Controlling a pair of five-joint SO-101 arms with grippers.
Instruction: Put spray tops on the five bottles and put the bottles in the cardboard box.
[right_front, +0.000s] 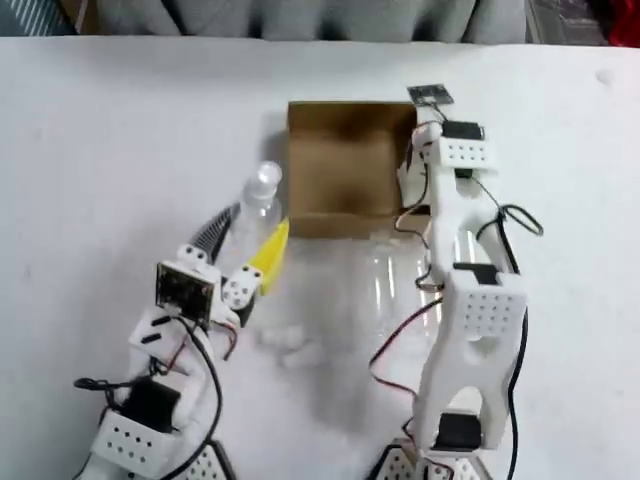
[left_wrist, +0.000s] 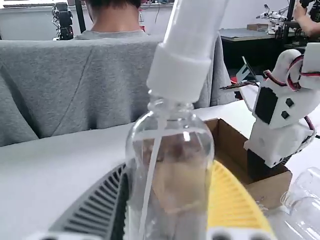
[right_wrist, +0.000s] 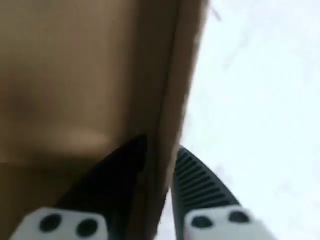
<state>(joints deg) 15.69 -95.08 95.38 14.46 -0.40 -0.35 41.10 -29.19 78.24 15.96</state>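
- The cardboard box (right_front: 350, 170) sits open-topped at the middle of the white table (right_front: 110, 140), towards its far side. The high view shows brown floor and brown walls inside it.
- The right gripper (right_wrist: 161, 167) is at the box's right wall. Its fingers are set narrow, the black one inside the box and the ribbed one outside, pinching the wall between them.
- A clear bottle (right_front: 258, 205) stands upright just left of the box's near-left corner, close to the box; whether they touch I cannot tell.
- The left gripper (right_front: 259, 220) holds this bottle by its body, with the grey finger (left_wrist: 97, 207) on the left and the yellow finger (left_wrist: 232, 200) on the right.
- A white spray top (left_wrist: 187, 55) sits on the held bottle's neck, and its thin white dip tube (left_wrist: 150, 175) runs down inside the clear body. The left wrist view shows nothing else inside the bottle.
- More clear bottles (right_front: 400, 285) lie on their sides on the table just near of the box, between the two arms. The round end of one (left_wrist: 305, 192) appears in the left wrist view.
- Small white pieces (right_front: 290, 340) lie on the table nearer still, too blurred to tell apart.
- The right gripper's small dark flat camera board is just beyond the box's far-right corner. Any print on it is too small to read.
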